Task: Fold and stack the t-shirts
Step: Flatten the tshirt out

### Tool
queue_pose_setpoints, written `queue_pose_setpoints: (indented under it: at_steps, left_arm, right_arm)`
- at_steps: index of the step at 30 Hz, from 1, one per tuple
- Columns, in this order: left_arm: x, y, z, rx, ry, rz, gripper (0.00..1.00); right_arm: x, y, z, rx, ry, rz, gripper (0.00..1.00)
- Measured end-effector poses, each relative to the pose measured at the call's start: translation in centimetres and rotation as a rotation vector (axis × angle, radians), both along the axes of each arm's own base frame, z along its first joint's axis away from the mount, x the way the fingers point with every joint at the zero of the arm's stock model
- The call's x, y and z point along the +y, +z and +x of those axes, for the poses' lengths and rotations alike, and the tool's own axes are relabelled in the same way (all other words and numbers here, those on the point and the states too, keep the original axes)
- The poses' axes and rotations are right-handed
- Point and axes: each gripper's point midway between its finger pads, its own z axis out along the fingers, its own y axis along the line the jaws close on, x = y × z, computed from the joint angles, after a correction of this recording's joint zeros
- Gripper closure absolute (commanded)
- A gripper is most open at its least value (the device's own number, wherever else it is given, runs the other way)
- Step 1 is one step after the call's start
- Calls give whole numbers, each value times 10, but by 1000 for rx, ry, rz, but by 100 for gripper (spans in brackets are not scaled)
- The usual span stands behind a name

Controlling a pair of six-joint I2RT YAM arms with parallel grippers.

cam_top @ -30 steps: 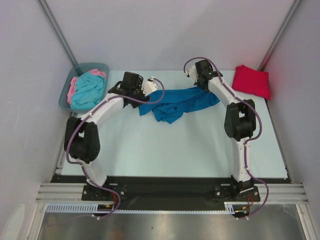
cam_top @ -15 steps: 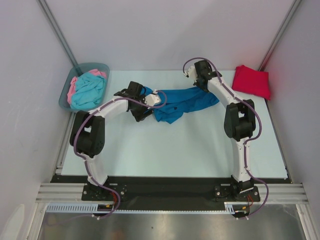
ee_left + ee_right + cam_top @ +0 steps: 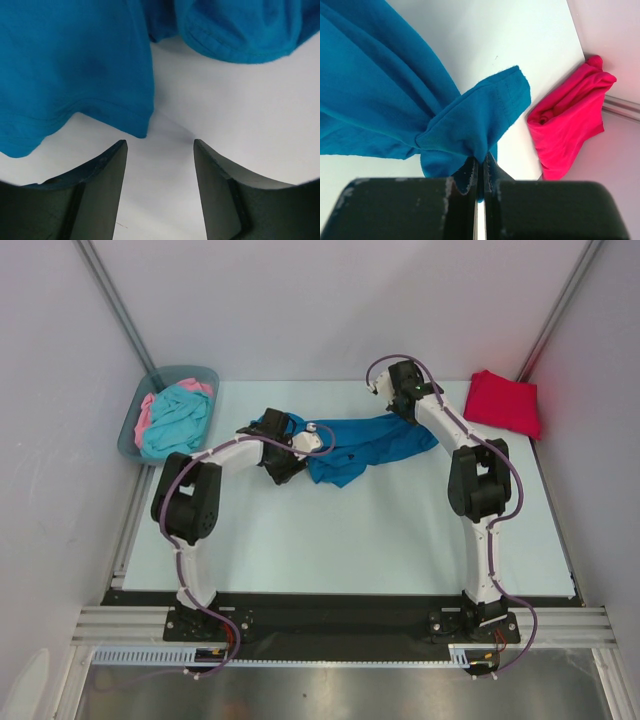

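Two grippers at the crumpled deep blue t-shirt (image 3: 355,448) mid-table: left gripper (image 3: 160,146), jaws apart, over bare table (image 3: 240,115) by its hem; right gripper (image 3: 480,169) clamped on a fold farther back; beyond, folded red t-shirt (image 3: 505,402) far right, turquoise t-shirt (image 3: 180,422) and pink t-shirt (image 3: 146,412) in the bin (image 3: 186,371) far left.

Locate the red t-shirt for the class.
In the top view, the red t-shirt lies at the far right corner of the table, just right of the right gripper, which is shut on the blue t-shirt.
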Motion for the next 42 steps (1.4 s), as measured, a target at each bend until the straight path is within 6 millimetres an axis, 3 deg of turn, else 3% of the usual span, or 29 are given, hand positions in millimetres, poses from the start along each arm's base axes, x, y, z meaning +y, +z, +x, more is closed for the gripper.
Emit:
queue_pose_setpoints:
  at_steps: [23,27,31,42]
  left_arm:
    - [-3,-3,22,-80,24,14,53]
    - [-4,-4,24,-84,27,11,70]
    - [-4,-7,24,-80,27,12,100]
    - [-2,-6,26,-92,27,27,100]
  right_arm:
    - [3,3,1,-6,2,6,99]
    - [3,3,0,-6,1,6,99]
    - [3,3,0,-6,1,6,99]
    - [4,4,1,-7,1,7,99]
